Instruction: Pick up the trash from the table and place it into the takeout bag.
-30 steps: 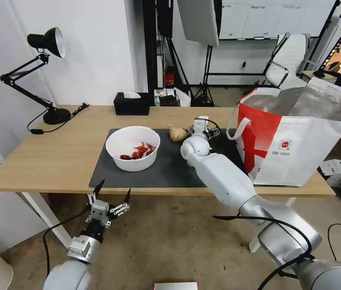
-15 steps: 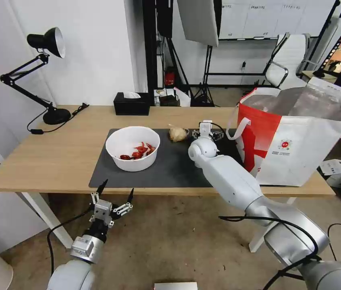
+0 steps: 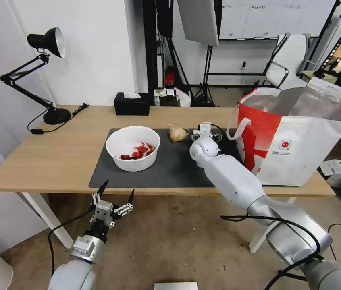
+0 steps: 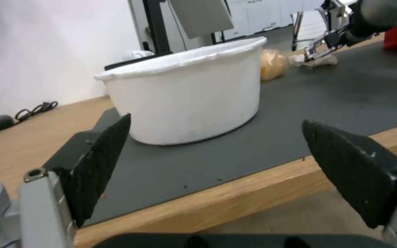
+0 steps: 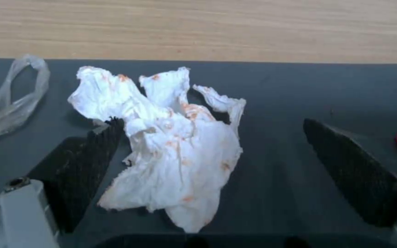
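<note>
— Tissue wad [image 5: 171,144], location?
— On the dark grey mat [image 3: 170,165], between the spread fingers [image 5: 350,165] of the right gripper [image 5: 207,172]. White, crumpled, flecked with orange stains. Touching or nearly touching one finger, well clear of the other. Not clamped.

— Right gripper, state?
— Released, jaws wide, lowered to the mat around the wad. In the head view, set at the far side of the mat, between the yellowish plastic wad [image 3: 177,134] and the takeout bag [image 3: 299,137].

— Other trash?
— White paper bowl [image 3: 132,153] with red scraps inside, upright on the mat's left half, well apart from the right gripper. Yellowish plastic wad on the mat just behind and right of the bowl. Clear plastic film [image 5: 10,100] lying beside the tissue wad in the right wrist view.

— Takeout bag?
— Standing on the right end of the table [image 3: 57,161], mouth open, foil lining showing, one loop handle hanging on the side toward the gripper.

— Left gripper [image 3: 116,197]?
— Below the near table edge, in front of the bowl. Open, fingers spread, holding nothing.

— Anything else on the table?
— Black tissue box [image 3: 132,104] at the far edge; black desk lamp [image 3: 45,76] at the far left.
</note>
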Robot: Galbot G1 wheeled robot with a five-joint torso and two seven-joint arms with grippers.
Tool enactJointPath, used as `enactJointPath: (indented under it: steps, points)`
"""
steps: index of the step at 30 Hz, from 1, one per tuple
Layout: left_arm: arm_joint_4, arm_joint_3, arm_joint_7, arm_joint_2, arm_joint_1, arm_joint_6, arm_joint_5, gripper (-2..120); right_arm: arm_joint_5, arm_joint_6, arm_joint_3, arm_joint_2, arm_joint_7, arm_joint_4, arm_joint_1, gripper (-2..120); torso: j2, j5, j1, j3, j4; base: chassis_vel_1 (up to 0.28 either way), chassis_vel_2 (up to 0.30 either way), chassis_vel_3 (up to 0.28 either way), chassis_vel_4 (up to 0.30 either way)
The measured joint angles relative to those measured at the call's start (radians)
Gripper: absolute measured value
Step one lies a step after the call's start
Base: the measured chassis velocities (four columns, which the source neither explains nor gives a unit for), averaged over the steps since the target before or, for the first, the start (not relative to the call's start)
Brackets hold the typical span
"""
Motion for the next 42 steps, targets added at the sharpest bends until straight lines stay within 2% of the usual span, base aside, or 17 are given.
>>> enactJointPath:
  steps: [16,21,35,36,37,39,40,42]
  points:
    - [0.001,0.007,0.001,0.000,-0.002,-0.001,0.001,100,0.001,0.001,-0.001,-0.002,-0.064,-0.006,-0.011,100,0.000,-0.0001,0.000,0.000,0.0000,0.000,0.000,0.000,0.000]
    - [0.001,0.010,0.001,0.000,-0.004,-0.001,0.002,100,0.012,0.002,0.001,-0.002,-0.066,-0.003,-0.014,95,0.000,-0.0001,0.000,0.000,0.0001,0.000,0.000,0.000,0.000]
    - [0.003,0.016,0.000,0.001,-0.006,0.000,0.003,100,0.072,0.001,0.016,0.001,-0.055,0.008,-0.027,44,0.000,0.0001,0.000,0.000,0.0013,0.000,0.000,0.000,0.000]
    - [0.004,0.017,0.000,0.001,-0.007,0.000,0.003,100,0.073,0.001,0.016,0.001,-0.054,0.009,-0.029,39,0.000,0.0001,0.000,0.000,0.0013,0.000,0.000,0.000,0.000]
    - [0.004,0.017,0.000,0.001,-0.007,0.000,0.003,100,0.073,0.001,0.016,0.001,-0.054,0.009,-0.029,39,0.000,0.0001,0.000,0.000,0.0013,0.000,0.000,0.000,0.000]
    - [0.005,0.019,-0.001,0.002,-0.009,0.001,0.003,100,0.073,0.001,0.017,0.001,-0.053,0.012,-0.034,28,0.000,-0.0001,0.000,0.000,0.0006,0.000,0.000,0.000,0.000]
    - [0.005,0.019,-0.001,0.002,-0.009,0.001,0.003,100,0.073,0.001,0.017,0.001,-0.053,0.012,-0.034,28,0.000,-0.0001,0.000,0.000,0.0006,0.000,0.000,0.000,0.000]
    - [0.005,0.020,-0.001,0.002,-0.012,0.001,0.003,100,0.079,0.001,0.019,0.001,-0.051,0.016,-0.036,18,0.000,-0.0001,0.000,0.000,0.0003,0.000,0.000,0.000,0.000]
